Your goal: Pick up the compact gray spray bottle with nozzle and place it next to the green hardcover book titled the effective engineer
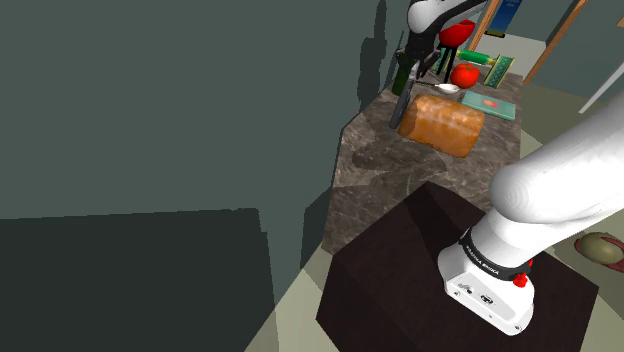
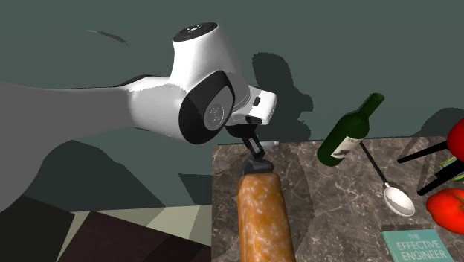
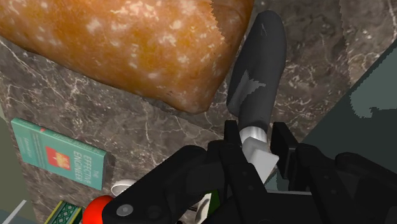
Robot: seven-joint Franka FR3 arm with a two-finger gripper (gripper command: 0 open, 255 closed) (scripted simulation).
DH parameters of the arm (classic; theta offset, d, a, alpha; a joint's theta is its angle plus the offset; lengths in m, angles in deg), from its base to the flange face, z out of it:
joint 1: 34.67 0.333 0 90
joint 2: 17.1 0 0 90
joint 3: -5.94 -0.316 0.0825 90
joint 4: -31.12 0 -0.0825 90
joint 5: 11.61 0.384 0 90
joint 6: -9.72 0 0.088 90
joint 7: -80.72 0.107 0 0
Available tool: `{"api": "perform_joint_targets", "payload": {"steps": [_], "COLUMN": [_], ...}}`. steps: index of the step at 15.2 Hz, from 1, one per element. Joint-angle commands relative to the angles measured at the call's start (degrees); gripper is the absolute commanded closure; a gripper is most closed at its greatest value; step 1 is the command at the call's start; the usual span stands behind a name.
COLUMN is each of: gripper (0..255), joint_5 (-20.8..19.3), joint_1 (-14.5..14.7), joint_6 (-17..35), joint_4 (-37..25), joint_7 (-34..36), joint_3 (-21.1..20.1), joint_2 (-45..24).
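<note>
- Gray spray bottle [image 3: 257, 70] lies betw. bread loaf [image 3: 127, 44] & counter [image 3: 305, 57] edge by wall [image 3: 372, 127]; tight room.
- Arm [image 2: 149, 104] stretched low over counter; claw [image 3: 256, 139] clamped on bottle's white nozzle.

The light is dim over the grey-green wall [image 2: 334, 45], yet the white arm [image 2: 149, 104] and the loaf [image 3: 127, 44] are brightly lit. Hard-edged shadows lie on the wall to the second exterior view's right of the arm, a blotchy shadow darkens the countertop [image 1: 385, 190], and the dark spray bottle [image 3: 257, 70] carries one paler patch
</note>
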Motion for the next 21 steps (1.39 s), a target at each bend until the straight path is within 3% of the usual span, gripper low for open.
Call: {"api": "perform_joint_targets", "payload": {"steps": [1, 6, 21], "gripper": [255, 255, 255], "joint_5": [0.0, 0.0, 2.9], "joint_1": [0.0, 0.0, 0.5], "joint_6": [0.0, 0.0, -10.8], "joint_4": [0.0, 0.0, -7.8], "joint_7": [0.0, 0.0, -4.1], "joint_3": [0.0, 0.0, -0.2], "joint_2": [0.0, 0.0, 3.4]}}
